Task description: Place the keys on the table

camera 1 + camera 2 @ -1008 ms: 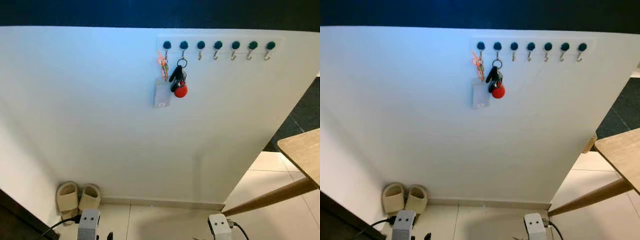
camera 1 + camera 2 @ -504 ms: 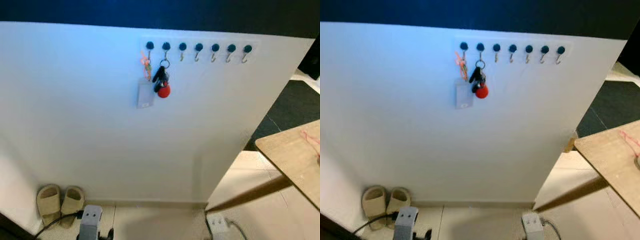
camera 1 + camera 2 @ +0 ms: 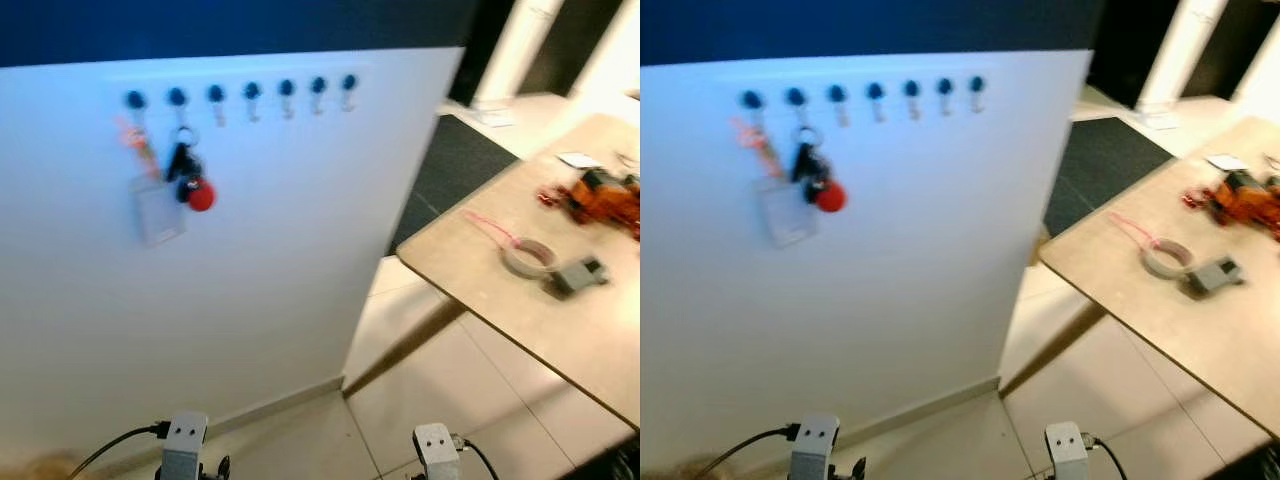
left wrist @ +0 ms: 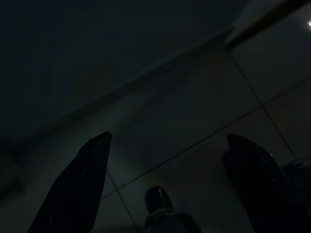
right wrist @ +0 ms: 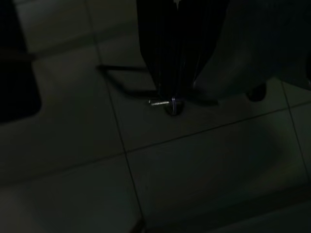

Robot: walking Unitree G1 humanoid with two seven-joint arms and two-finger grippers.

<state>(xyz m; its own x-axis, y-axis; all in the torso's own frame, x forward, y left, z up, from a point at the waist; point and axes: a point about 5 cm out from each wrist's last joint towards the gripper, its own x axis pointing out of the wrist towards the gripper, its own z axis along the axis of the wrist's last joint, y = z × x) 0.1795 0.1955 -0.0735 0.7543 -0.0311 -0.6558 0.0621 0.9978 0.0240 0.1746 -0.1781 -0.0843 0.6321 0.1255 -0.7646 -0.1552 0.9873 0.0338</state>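
Keys (image 5: 171, 104) are dangling from the right gripper (image 5: 176, 94), its fingers pinching the ring. Grip looks thin; swinging toward the table (image 3: 560, 330) could be shaking them loose

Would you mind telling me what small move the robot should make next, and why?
Probably a step toward the wooden table on its right: the right gripper, hanging low over the floor tiles, looks shut on a small key ring, and the tabletop seems beyond reach.
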